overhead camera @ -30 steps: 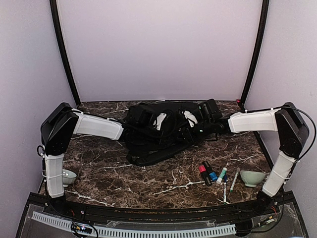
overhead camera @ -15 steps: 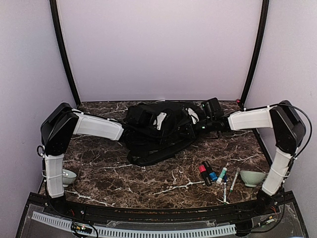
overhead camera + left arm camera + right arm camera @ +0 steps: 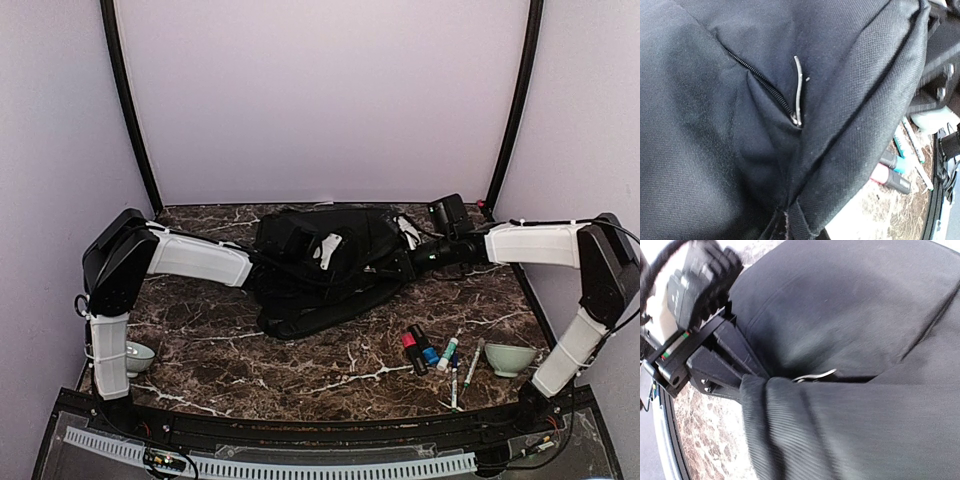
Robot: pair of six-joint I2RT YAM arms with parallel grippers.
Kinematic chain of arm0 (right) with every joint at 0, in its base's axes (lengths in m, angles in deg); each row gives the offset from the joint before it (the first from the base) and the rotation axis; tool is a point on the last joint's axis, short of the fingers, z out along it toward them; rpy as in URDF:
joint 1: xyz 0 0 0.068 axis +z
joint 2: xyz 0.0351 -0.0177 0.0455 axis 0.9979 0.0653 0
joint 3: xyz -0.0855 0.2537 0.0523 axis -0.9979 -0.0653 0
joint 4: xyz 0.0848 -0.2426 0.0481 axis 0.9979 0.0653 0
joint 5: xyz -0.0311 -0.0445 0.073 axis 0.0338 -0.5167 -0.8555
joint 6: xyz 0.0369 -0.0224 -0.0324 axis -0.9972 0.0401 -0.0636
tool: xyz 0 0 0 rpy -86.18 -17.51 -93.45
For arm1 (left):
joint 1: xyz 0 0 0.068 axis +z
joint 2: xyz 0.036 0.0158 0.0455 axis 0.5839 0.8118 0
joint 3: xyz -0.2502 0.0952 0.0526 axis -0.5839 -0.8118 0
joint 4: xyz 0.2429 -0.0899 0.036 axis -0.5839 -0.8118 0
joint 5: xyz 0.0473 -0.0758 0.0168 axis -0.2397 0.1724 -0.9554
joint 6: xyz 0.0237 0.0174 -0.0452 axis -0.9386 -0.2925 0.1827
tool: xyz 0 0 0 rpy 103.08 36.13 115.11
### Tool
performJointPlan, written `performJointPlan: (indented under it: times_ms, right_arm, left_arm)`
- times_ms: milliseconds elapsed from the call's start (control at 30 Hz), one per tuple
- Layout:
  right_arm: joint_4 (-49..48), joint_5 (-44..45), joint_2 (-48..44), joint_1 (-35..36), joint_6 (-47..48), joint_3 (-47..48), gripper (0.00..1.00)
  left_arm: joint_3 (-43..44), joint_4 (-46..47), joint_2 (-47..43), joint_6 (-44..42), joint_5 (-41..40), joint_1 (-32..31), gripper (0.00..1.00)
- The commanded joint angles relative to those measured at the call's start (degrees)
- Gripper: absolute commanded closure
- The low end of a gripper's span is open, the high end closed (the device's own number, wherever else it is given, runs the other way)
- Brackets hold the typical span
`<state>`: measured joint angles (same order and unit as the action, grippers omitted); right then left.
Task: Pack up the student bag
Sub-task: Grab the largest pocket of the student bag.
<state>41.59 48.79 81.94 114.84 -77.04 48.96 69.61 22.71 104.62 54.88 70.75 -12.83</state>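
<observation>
The student bag (image 3: 335, 275), a large black fabric backpack, lies across the back middle of the table. My left gripper (image 3: 322, 250) is on its front middle. In the left wrist view black fabric (image 3: 740, 125) fills the frame and bunches to a pinch at the bottom centre, beside a zip with a metal pull (image 3: 798, 92); my fingers are hidden. My right gripper (image 3: 402, 250) is on the bag's right end. The right wrist view shows taut ribbed bag fabric (image 3: 850, 430) over my hidden fingers, and a metal pull (image 3: 815, 375).
Several markers (image 3: 432, 350) lie at the front right, also seen in the left wrist view (image 3: 892, 170). A pale green bowl (image 3: 510, 358) stands at the right edge and another bowl (image 3: 137, 355) at the left edge. The left gripper's body (image 3: 695, 315) is close to the right gripper.
My right gripper has moved to the right and slightly back, pulling the bag's right end with it and stretching the bag wider. The left arm has barely moved.
</observation>
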Motion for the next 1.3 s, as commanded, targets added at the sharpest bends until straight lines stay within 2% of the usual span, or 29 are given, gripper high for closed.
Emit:
performJointPlan:
  times_ms: [0,300,500,733,933,1267]
  right_arm:
    - [-3.95,-3.18,-1.64,-1.18,-0.67,-0.69,1.00]
    - [-7.03,-6.85,1.69,-1.23,-2.80,1.66,1.00]
    - [-4.44,-8.65,7.20,-0.73,-1.18,4.94,0.79]
    - [-5.16,-10.43,10.56,-0.50,-0.74,6.71,0.66]
    - [-4.55,-10.78,11.58,0.61,1.43,6.89,0.61]
    - [-4.13,-6.83,12.73,1.13,9.73,4.72,0.61]
  left_arm:
    - [0.17,0.16,-4.32,-1.26,2.57,-1.20,1.00]
    - [1.11,1.58,-4.32,-0.06,4.52,-1.23,1.00]
    - [1.64,4.34,-4.16,2.62,6.43,-1.19,1.00]
    - [2.23,5.03,-4.05,4.14,7.52,-1.19,1.00]
    - [2.63,4.85,-4.05,4.14,7.63,-1.19,1.00]
    - [4.95,4.79,-4.09,5.16,8.91,-1.02,1.00]
